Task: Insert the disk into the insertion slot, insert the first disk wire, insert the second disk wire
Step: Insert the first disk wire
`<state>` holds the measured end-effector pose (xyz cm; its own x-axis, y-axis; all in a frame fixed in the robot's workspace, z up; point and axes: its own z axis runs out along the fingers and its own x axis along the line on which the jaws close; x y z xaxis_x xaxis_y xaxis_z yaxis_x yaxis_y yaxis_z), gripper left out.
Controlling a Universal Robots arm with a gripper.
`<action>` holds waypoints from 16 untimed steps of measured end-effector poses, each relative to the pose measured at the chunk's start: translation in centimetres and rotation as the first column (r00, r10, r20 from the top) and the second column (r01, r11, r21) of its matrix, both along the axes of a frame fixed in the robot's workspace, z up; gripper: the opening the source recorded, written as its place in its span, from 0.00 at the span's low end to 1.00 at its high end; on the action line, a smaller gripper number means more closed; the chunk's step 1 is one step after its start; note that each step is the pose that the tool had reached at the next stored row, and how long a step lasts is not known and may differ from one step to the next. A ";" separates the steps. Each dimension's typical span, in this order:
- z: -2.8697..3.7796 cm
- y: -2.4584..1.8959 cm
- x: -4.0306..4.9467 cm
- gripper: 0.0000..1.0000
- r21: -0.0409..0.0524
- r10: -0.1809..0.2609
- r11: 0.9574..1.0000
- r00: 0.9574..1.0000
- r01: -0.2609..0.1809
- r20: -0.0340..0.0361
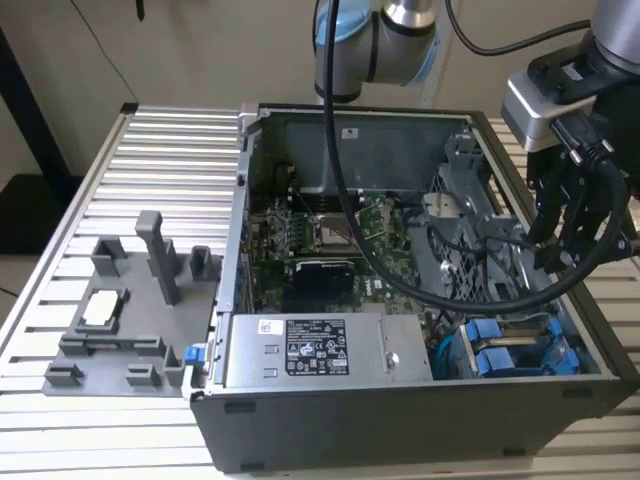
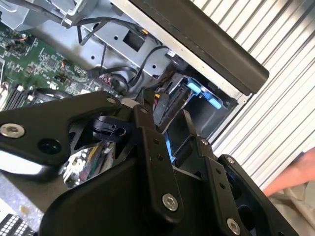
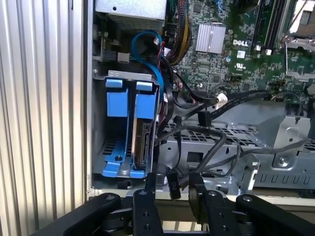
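In the first wrist view the disk, a grey drive body in a blue carrier, sits inside the insertion slot of the grey drive cage, beside a second blue carrier. My gripper is open just outside the cage, and a loose black wire connector lies between its fingers without being clamped. Another black connector hangs free over the perforated panel. In the exterior view my gripper hovers above the case's right side, behind the blue carriers. The second wrist view shows the gripper open near the blue bay.
The open computer case rests on a slatted aluminium table. A silver power supply and the motherboard fill its middle. A grey fixture tray lies to the exterior view's left. A blurred hand shows beside the case.
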<state>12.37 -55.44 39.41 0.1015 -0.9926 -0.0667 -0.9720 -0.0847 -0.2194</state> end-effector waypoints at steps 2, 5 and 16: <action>-0.03 0.00 0.00 0.32 0.000 0.001 1.000 1.000 -0.001 0.000; -0.10 0.01 0.00 0.25 0.000 0.002 1.000 1.000 -0.002 0.000; -0.23 0.00 0.17 0.19 -0.060 0.003 0.998 1.000 -0.003 -0.010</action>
<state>12.54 -55.44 39.18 0.1041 -0.9945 -0.0078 -0.9738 -0.1004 -0.2040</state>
